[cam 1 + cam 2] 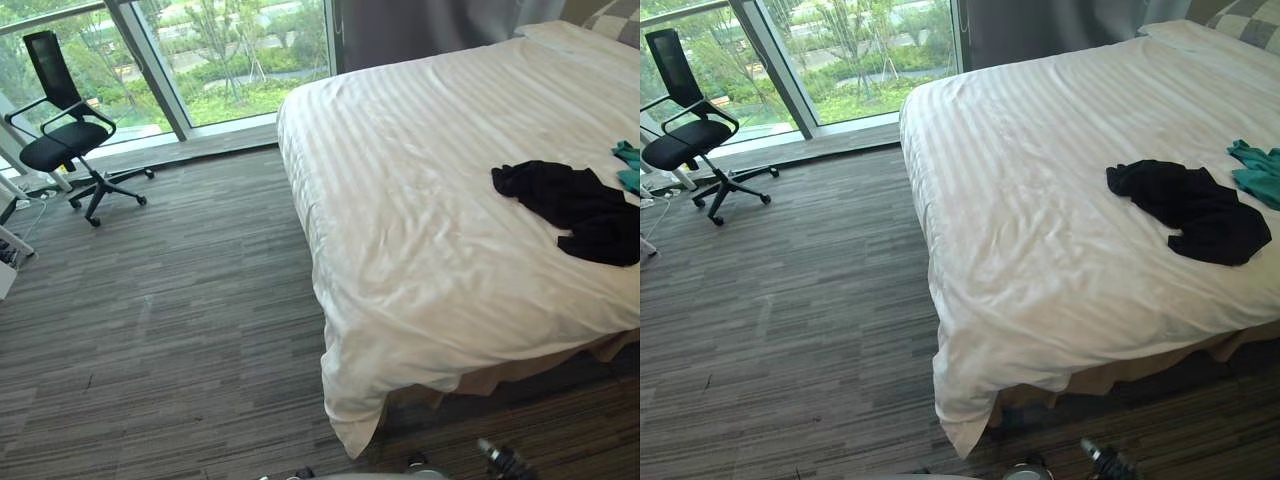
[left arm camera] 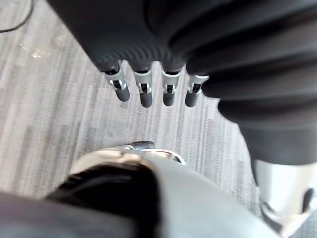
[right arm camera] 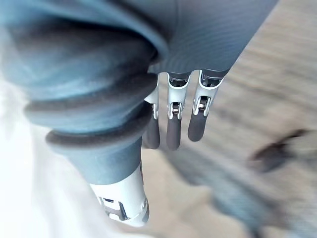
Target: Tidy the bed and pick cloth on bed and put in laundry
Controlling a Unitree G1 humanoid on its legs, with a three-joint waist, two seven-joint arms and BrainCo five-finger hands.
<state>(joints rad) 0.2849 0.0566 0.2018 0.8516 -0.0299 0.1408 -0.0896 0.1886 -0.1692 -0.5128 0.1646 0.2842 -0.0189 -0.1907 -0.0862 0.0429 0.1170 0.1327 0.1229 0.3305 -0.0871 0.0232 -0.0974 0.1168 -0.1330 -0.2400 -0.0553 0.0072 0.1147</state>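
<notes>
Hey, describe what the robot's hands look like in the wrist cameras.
The left robot hand is a row of slim silver fingers with dark rounded tips. They come out of a dark, ribbed, bellows-like cover over the wrist, and a chunkier silver thumb sits apart. The right robot hand has the same build: silver fingers, dark tips and a ribbed grey cover.

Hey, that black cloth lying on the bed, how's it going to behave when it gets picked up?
Probably floppy: the black cloth lies crumpled in folds, so it should drape and dangle from a grasp. Likely light, since the bed cover looks flat around it. Pushed, it would probably bunch up rather than slide whole.
</notes>
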